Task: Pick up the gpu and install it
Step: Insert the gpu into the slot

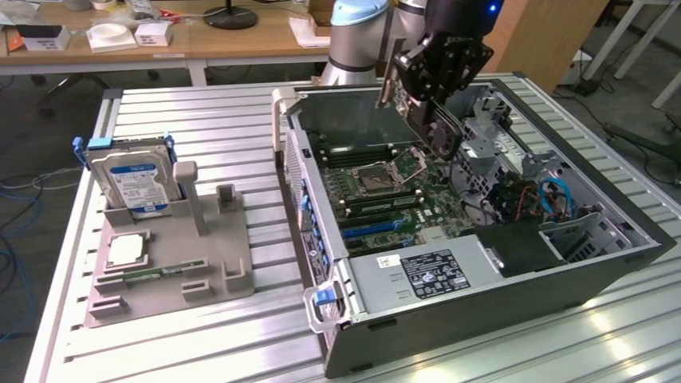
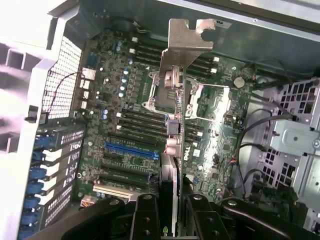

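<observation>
Grip first: my gripper is clamped on the gpu, holding it edge-on above the motherboard inside the open case. It should be light, stiff and fragile, I judge, best pinched by the board's bare edges, clear of the fan. I count one gpu, one hard drive, one case.

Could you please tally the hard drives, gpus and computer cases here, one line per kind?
hard drive: 1
gpu: 1
computer case: 1
Total: 3
</observation>
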You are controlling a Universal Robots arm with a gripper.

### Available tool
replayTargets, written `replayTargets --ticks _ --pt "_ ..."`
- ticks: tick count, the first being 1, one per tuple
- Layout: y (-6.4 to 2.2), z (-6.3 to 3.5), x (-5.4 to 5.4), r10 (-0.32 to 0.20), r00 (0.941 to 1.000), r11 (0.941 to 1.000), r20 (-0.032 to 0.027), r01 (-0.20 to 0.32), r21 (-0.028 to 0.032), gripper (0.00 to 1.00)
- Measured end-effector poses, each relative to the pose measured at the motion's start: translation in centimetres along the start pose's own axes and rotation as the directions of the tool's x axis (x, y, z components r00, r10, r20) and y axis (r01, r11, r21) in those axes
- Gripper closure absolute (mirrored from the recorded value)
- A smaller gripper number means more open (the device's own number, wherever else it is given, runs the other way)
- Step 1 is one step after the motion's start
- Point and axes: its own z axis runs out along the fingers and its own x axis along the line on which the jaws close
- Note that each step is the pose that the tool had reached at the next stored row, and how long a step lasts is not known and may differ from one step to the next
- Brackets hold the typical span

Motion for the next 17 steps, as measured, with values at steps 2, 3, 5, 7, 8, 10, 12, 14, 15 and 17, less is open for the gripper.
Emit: replayTargets --ticks 2,3,5,7,8,10,12,14,15,17 --pt "0.0 0.0 0.0 -0.019 0.9998 0.9998 -0.0002 0.019 -0.0003 0.73" --pt "0.0 0.0 0.0 -0.027 0.9996 0.9996 -0.0003 0.027 -0.0004 0.73" --pt "0.0 0.0 0.0 -0.044 0.999 0.999 -0.0005 0.044 -0.0008 0.73" --pt "0.0 0.0 0.0 -0.061 0.9981 0.9981 -0.0006 0.061 -0.001 0.73" --pt "0.0 0.0 0.0 -0.07 0.9976 0.9976 -0.0008 0.07 -0.0011 0.73" --pt "0.0 0.0 0.0 -0.087 0.9962 0.9962 -0.0009 0.087 -0.0015 0.73" --pt "0.0 0.0 0.0 -0.106 0.9944 0.9944 -0.0011 0.106 -0.0018 0.73" --pt "0.0 0.0 0.0 -0.124 0.9923 0.9923 -0.0012 0.124 -0.0021 0.73" --pt "0.0 0.0 0.0 -0.133 0.9911 0.9911 -0.0013 0.133 -0.0023 0.73" --pt "0.0 0.0 0.0 -0.151 0.9886 0.9886 -0.0014 0.151 -0.0026 0.73"
